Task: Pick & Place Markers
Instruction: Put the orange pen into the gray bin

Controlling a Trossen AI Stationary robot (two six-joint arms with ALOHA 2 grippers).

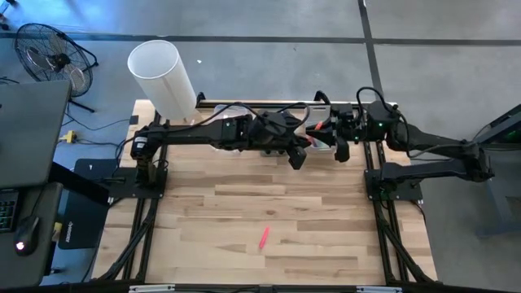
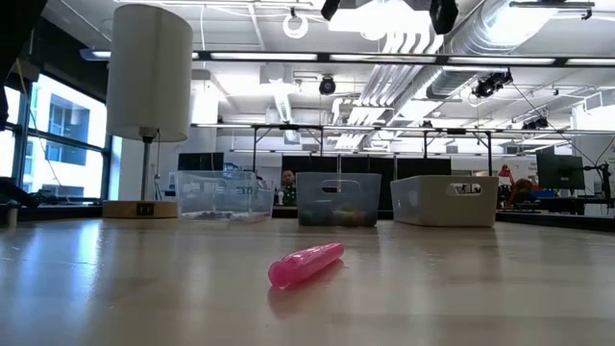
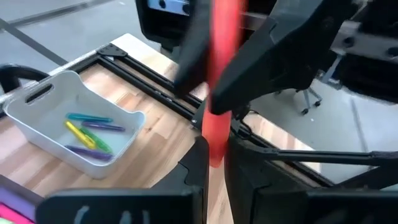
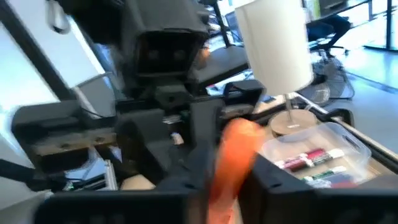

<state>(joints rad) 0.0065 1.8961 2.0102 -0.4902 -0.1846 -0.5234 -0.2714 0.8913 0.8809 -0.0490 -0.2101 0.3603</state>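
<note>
In the high view a white lamp shade [image 1: 163, 77] stands at the upper left of the wooden table [image 1: 203, 220]. From there the left arm reaches rightward along the table's top edge, ending with the left gripper [image 1: 297, 156] at upper centre. In the left wrist view that gripper [image 3: 214, 158] is at the lower end of a red marker [image 3: 221, 74], which stands upright in the middle of the frame. A white bin [image 3: 37, 118] sits at the left of that frame and holds blue, yellow and purple markers [image 3: 87, 132]. Below centre in the high view a pink marker [image 1: 264, 237] lies alone on the bare wood. Just right of the left gripper is the right gripper [image 1: 342, 149]. The red marker [image 4: 233, 155] rises at it in the right wrist view, but whether it grips cannot be told. A clear bin [image 4: 351, 134] of markers lies at that frame's right.
</note>
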